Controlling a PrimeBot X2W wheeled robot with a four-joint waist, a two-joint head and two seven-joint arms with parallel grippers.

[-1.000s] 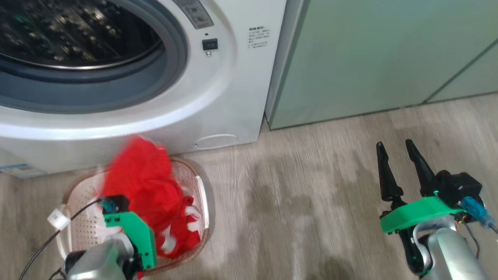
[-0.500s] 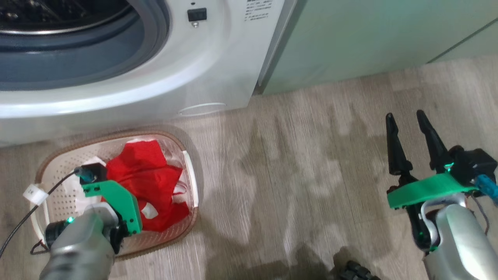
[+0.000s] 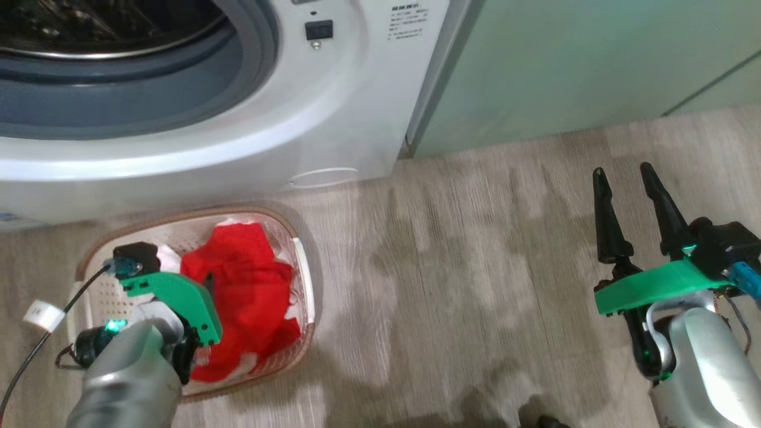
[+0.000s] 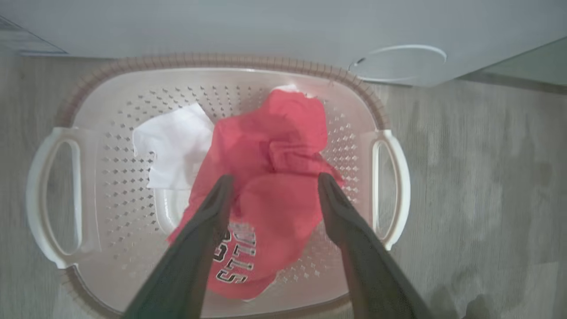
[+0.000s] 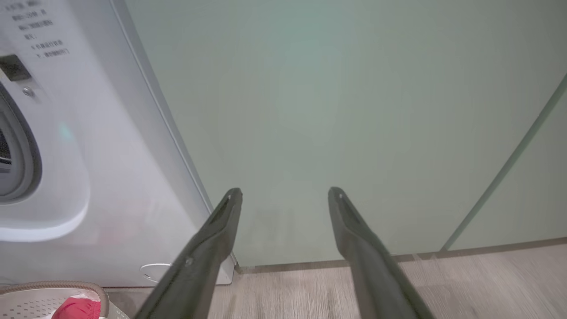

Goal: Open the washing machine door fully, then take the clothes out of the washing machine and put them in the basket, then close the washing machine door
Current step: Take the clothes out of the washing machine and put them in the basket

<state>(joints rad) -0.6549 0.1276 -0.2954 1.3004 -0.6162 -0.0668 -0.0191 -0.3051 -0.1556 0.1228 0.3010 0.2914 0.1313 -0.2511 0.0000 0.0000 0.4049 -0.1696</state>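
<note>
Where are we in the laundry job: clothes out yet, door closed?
Done: the washing machine stands with its mouth uncovered, and the red jersey and white garment lie in the basket. In hand: the left gripper hangs open above the jersey; the right gripper is open and empty. Left: closing the door. The visible part of the drum looks bare; the rest is out of frame.

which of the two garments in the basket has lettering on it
The red jersey, with black-and-white lettering at its lower edge; the white garment beside it looks plain.

Red jersey (image 4: 274, 146), cream perforated basket (image 4: 116, 146)
</note>
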